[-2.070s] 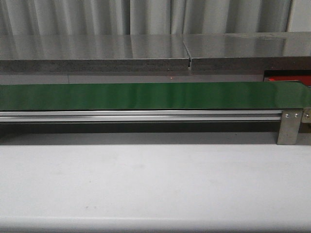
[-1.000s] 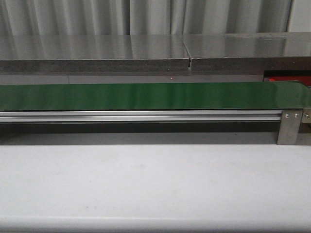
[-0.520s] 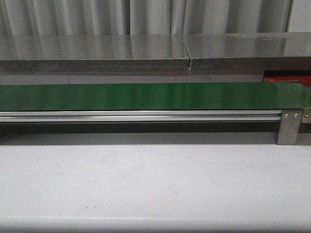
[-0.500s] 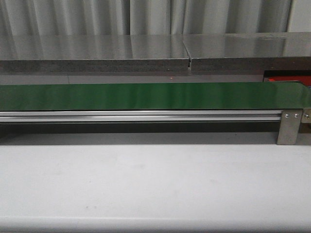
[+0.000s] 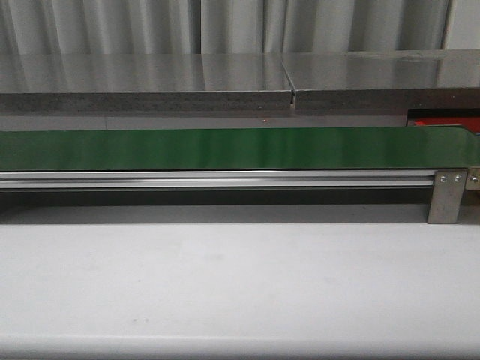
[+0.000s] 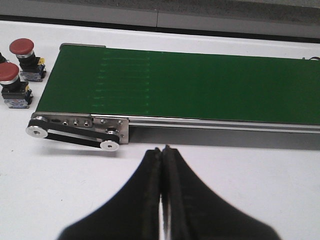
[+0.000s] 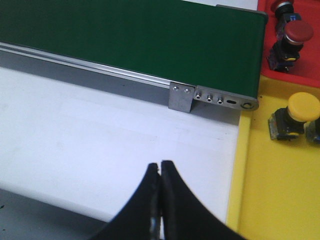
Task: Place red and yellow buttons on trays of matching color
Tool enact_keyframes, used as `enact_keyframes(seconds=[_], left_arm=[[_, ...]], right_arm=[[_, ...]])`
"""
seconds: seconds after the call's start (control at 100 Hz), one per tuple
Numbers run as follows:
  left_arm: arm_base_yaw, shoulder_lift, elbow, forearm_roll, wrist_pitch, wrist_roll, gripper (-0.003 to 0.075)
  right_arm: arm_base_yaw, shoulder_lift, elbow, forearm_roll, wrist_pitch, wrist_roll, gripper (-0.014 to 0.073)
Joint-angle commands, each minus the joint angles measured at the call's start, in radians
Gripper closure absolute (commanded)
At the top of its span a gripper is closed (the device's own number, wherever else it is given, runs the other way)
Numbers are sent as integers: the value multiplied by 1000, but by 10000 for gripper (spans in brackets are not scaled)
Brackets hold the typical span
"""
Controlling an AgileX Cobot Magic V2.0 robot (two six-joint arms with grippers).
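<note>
1. Nothing has moved since the earlier front pictures: same bare stretch of table (image 5: 240,285), same green conveyor belt (image 5: 225,148), no arm coming into shot.
2. Nearest in, the left gripper (image 6: 161,165) hangs above the table with its jaws pressed together, holding nothing. The right gripper (image 7: 160,180) is the same: jaws closed, empty.
3. Past the left gripper, beyond the belt's end roller, two red buttons (image 6: 22,47) (image 6: 8,72) sit upright on the table beside the belt, off any tray. I judge those are waiting to be sorted.
4. On the right side, a yellow button (image 7: 304,106) stands on the yellow tray (image 7: 265,200), and a red button (image 7: 298,31) stands on the red tray (image 7: 300,75) just beyond the belt's far end. That reads as part of the job done, with at least the two loose reds left.
5. The front view gives none of this: no buttons, no grippers, only a sliver of red at the far right edge. The wrist views carry the whole story; whether more buttons lie out of shot, I cannot tell.
</note>
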Motion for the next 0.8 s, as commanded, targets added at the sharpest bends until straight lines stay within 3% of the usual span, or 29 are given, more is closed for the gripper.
enact_keyframes(seconds=[0.0,0.58,0.68,0.79], left_arm=[[-5,-2,-27,-14,-68,2,739],[-5,-2,-27,-17,-60,2,729],[-5,-2,-27,-17,-54,2,628],[-5,-2,-27,-17,-51,2,405]], right_arm=[[2,-7,-24,28,-56,-7,711],[2,-7,-24,29,-47,-7,711],[2,-7,-24,29,-47,-7,711],[2,-7,-24,29,-47,-7,711]])
